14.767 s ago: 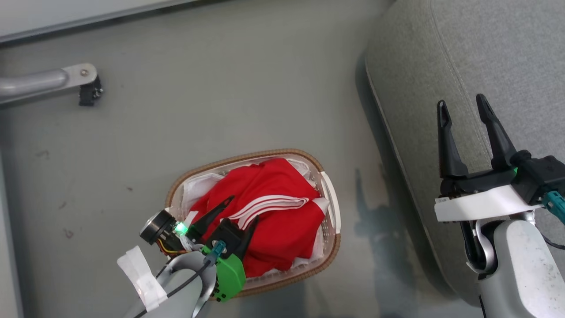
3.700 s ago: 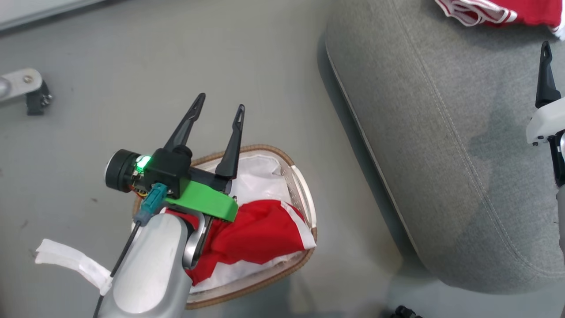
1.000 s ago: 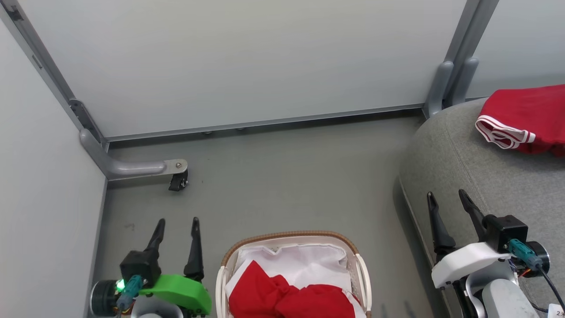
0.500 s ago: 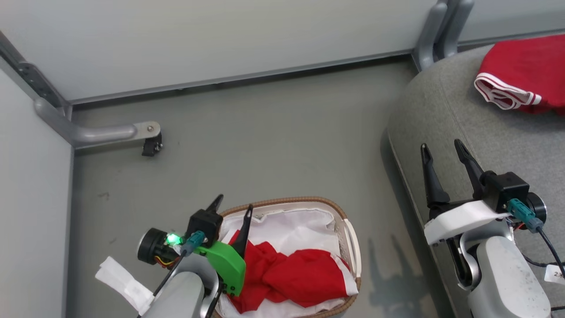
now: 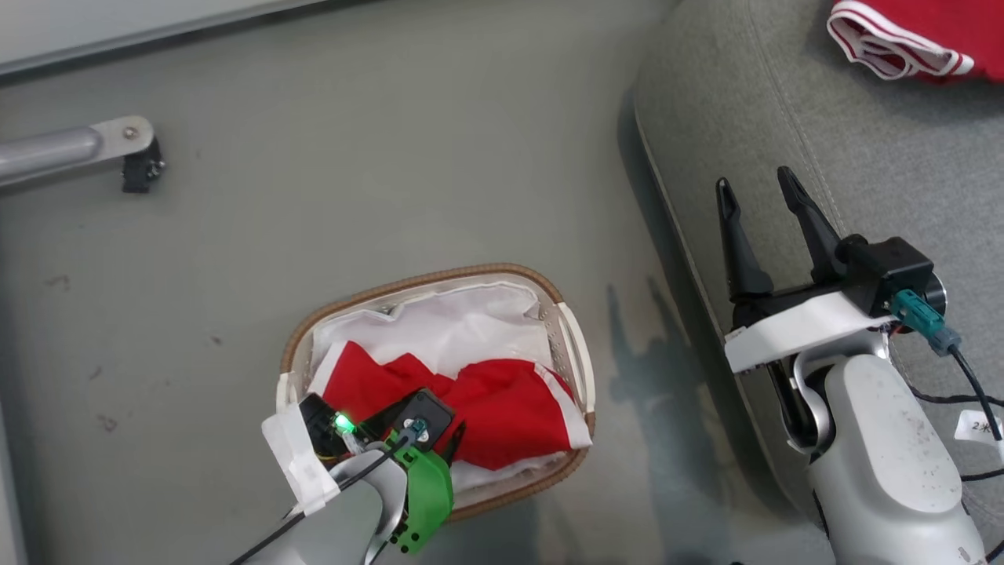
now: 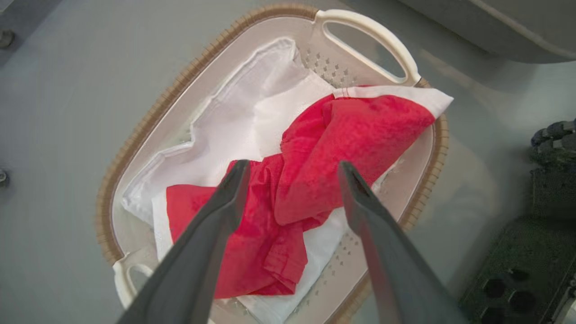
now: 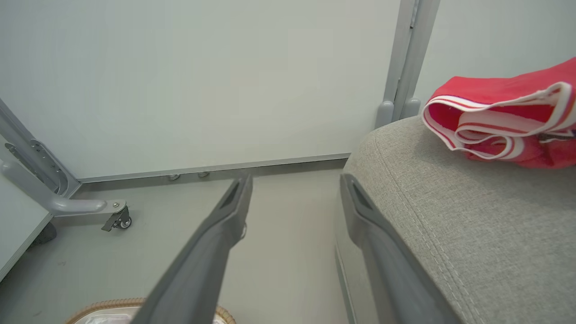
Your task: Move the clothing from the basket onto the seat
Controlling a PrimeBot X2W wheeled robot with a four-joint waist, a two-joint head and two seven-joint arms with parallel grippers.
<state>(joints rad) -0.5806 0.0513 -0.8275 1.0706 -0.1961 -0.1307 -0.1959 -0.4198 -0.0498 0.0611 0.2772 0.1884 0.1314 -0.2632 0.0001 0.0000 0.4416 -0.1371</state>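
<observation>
A red piece of clothing (image 5: 502, 400) lies crumpled in the oval basket (image 5: 408, 284) on the floor, on top of its white liner (image 5: 447, 322). My left gripper (image 6: 292, 168) hangs open just above that clothing (image 6: 342, 135), one finger on each side of its middle fold; in the head view its green mount (image 5: 427, 486) sits over the basket's near end. My right gripper (image 5: 753, 184) stands open and empty over the left edge of the grey seat (image 5: 863, 141). Another red garment with white-striped trim (image 5: 918, 35) lies on the seat (image 7: 450, 216), far right.
A grey partition leg with a black caster (image 5: 137, 161) reaches in at the far left of the floor. A pale wall panel (image 7: 202, 81) closes the back. A dark part of the robot's base (image 6: 553, 180) stands right of the basket.
The head camera has tilted down. My left gripper has dropped a little over the basket, fingers pointing down at the red clothing. The right gripper stays open by the seat's edge.
</observation>
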